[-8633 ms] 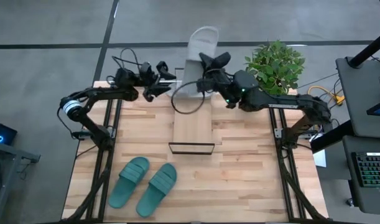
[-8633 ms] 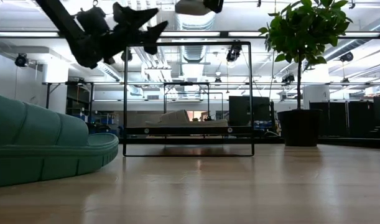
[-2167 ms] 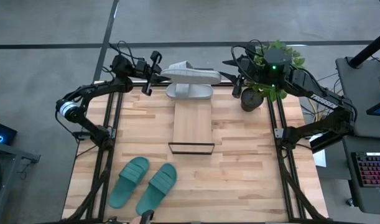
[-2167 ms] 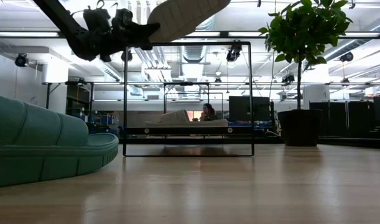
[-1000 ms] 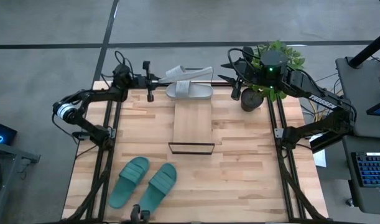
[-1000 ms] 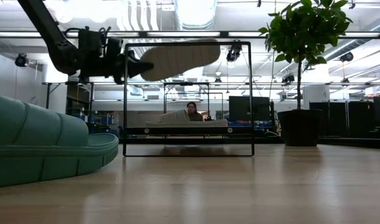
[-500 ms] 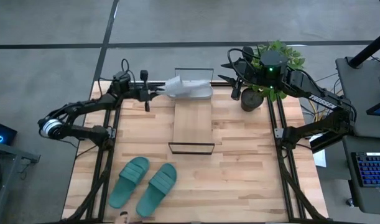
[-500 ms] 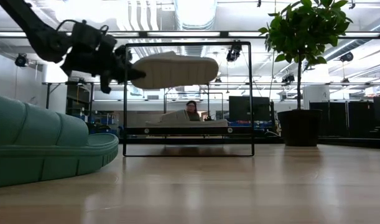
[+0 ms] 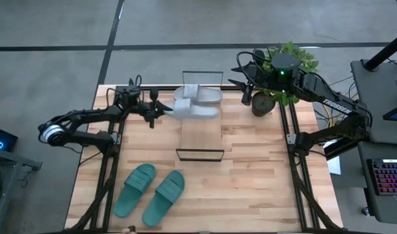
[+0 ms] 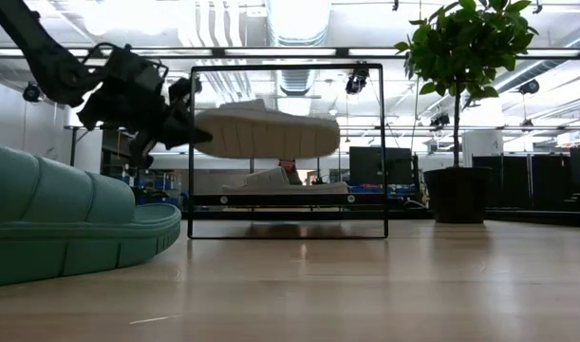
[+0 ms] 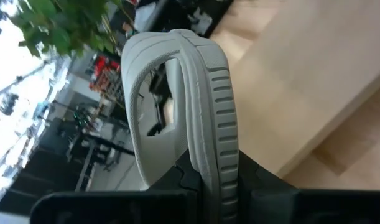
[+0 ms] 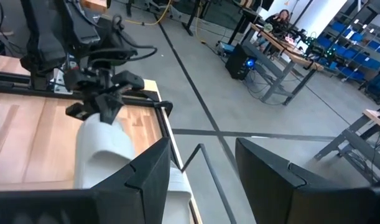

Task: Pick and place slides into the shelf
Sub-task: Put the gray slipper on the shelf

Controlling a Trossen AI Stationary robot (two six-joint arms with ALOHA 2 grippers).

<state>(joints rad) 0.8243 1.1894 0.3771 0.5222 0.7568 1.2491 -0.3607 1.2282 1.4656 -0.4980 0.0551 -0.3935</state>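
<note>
The left gripper (image 9: 156, 109) is clamping a grey slide (image 9: 197, 110) flat over the shelf (image 9: 201, 133) — likely for placing; the right gripper (image 9: 242, 83) is waiting open.

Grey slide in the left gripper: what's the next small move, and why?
Probably ease it further in over the shelf and lower it. The left gripper holds the grey slide by its toe end, hanging level in the low view, near the shelf's far end beside the other grey slide. The right gripper waits open by the plant.

Bright overhead light, blurred wrist foreground
</note>
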